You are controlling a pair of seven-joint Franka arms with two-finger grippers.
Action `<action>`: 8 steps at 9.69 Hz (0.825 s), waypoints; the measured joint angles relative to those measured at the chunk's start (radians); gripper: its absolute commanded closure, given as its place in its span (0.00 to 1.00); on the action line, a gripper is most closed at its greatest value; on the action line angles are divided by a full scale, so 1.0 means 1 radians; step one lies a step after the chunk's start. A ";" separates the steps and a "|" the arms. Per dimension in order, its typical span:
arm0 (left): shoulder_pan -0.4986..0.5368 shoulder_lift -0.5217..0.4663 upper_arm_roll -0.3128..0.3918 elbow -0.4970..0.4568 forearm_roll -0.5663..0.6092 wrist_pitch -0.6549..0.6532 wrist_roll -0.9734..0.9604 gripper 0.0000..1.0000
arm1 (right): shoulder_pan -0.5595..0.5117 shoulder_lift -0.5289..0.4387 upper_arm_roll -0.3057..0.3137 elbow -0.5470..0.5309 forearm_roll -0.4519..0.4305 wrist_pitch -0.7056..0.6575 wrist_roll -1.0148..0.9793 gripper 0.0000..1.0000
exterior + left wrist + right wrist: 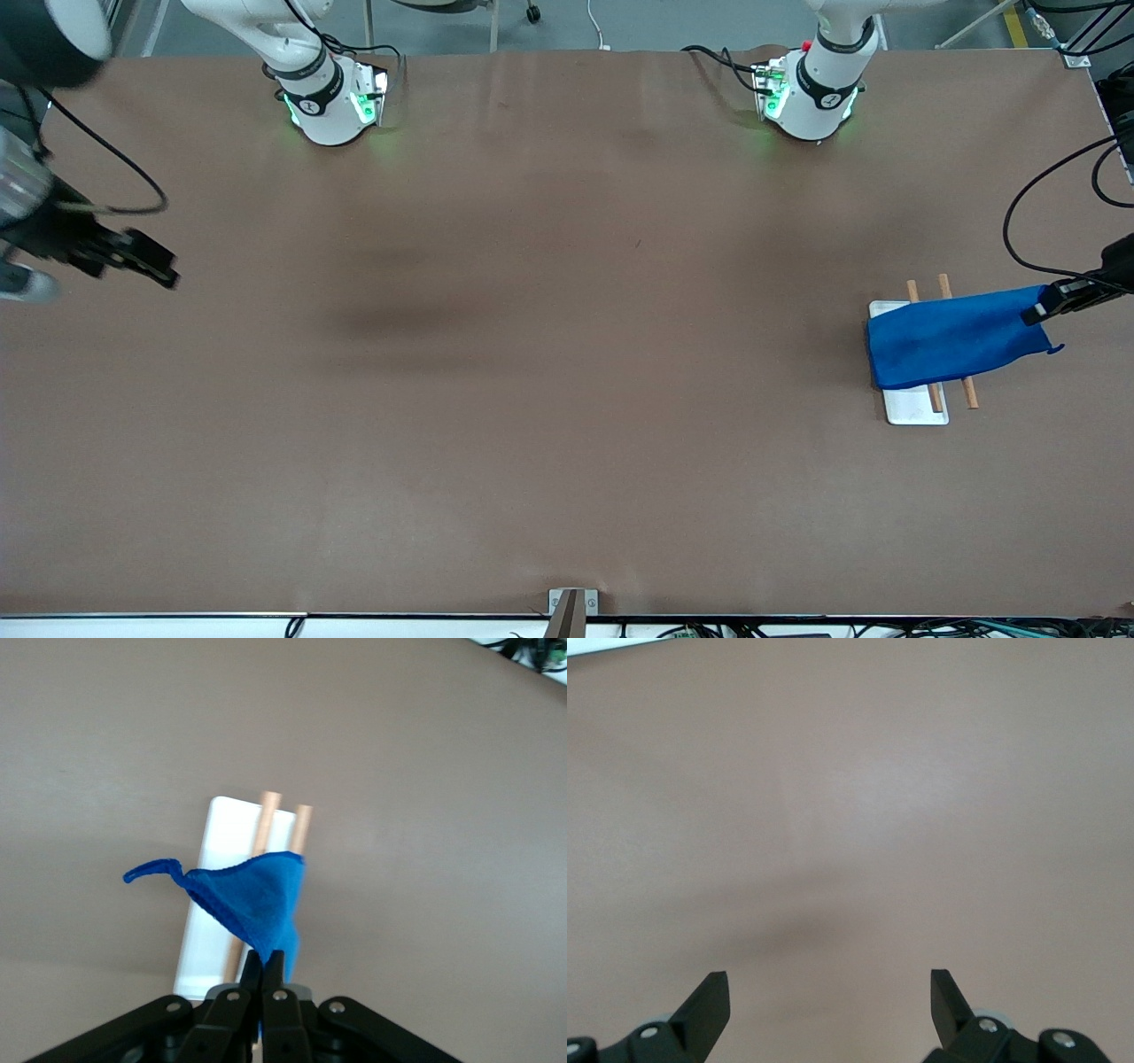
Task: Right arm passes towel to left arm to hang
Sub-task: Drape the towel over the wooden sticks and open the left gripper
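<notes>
Left tool [264, 970] pinching the towel's [952, 337] corner, jaws pressed together | towel draped over the two-rod rack [917, 403] at the left arm's end of the surface [532, 399] | right tool [828, 997] spread wide, moving over bare surface

Both arms reach out to their own ends of the table.
Left gripper [1038, 310] is pinched tight on the towel [952, 338]; right gripper [159, 266] hangs with fingers spread wide, holding nothing.

Even overhead light, soft shadows on the table [532, 399], blurred wrist views
</notes>
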 measured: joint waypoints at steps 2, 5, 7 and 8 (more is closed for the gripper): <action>0.038 0.037 0.019 0.000 0.000 0.018 0.056 0.93 | -0.001 -0.007 -0.048 0.095 0.000 -0.122 -0.016 0.00; 0.083 0.082 0.023 0.001 0.000 0.022 0.062 0.18 | -0.001 -0.006 -0.055 0.152 -0.001 -0.146 -0.035 0.00; 0.098 0.095 0.027 0.002 0.002 0.027 0.084 0.00 | -0.002 0.006 -0.063 0.135 -0.001 -0.145 -0.041 0.00; 0.098 0.094 0.031 0.012 0.024 0.033 0.125 0.00 | -0.004 0.015 -0.067 0.116 -0.001 -0.129 -0.048 0.00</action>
